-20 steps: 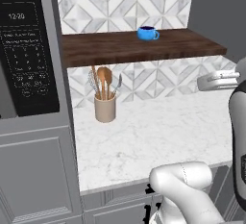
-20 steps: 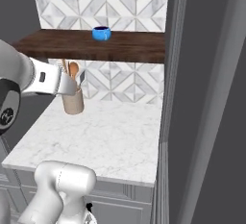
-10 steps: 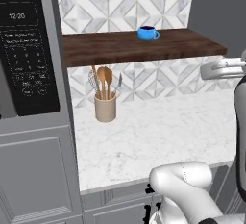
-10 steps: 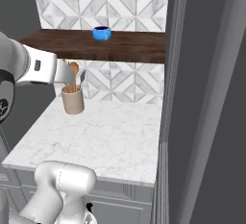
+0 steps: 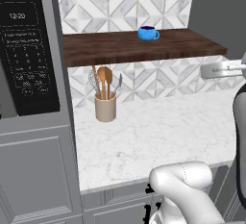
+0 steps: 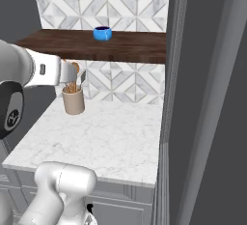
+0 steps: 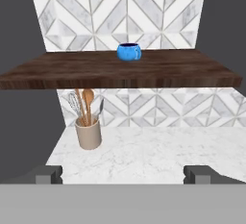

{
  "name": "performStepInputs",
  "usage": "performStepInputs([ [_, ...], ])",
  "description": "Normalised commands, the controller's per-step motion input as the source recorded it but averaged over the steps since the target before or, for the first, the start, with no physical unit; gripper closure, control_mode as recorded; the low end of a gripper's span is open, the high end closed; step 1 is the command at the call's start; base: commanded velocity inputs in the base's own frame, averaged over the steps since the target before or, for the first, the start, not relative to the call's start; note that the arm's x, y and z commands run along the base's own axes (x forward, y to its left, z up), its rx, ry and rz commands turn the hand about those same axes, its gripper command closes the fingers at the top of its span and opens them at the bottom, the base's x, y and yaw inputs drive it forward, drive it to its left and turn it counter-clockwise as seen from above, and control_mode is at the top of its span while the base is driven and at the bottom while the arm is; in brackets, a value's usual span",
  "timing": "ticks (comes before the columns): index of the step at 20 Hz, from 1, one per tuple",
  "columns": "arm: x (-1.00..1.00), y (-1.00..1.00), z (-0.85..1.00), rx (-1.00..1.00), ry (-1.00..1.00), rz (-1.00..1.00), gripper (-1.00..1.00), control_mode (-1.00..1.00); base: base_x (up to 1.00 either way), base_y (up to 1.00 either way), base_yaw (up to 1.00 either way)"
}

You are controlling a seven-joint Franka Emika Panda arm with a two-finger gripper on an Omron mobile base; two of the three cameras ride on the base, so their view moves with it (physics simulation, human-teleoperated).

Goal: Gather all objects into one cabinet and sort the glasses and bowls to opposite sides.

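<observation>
A small bright blue cup (image 5: 148,33) (image 6: 102,33) (image 7: 129,52) stands alone on a dark wooden shelf (image 5: 120,50) (image 6: 58,43) (image 7: 72,71) against the tiled wall. My gripper (image 5: 204,70) (image 7: 122,176) hovers over the marble counter at about shelf height, well short of the cup and facing it. Its two fingertips (image 7: 48,174) stand wide apart with nothing between them, so it is open. The beige mugs and the reddish-brown bowl are out of view.
A tan utensil crock (image 5: 105,107) (image 6: 73,101) (image 7: 89,132) with wooden spoons sits under the shelf on the white marble counter (image 5: 158,131). A black microwave (image 5: 24,50) is set in the left cabinet column. A tall dark panel (image 6: 207,98) bounds the right side.
My hand has risen a little, from below the shelf edge to about its level. The cup and crock have not moved.
</observation>
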Motion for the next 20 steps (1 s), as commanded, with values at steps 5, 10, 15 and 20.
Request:
performStepInputs([
  [5,0.43,0.00,0.09,0.00,0.00,0.00,-1.00,-1.00,0.00,0.00,0.00],
  [10,0.58,0.00,0.12,0.00,0.00,0.01,-1.00,-1.00,0.00,0.00,0.00],
  [15,0.55,-0.09,0.06,0.00,0.00,0.06,-1.00,-1.00,0.00,0.00,0.00],
  [20,0.50,-0.06,0.00,0.00,0.00,0.14,-1.00,-1.00,0.00,0.00,0.00],
])
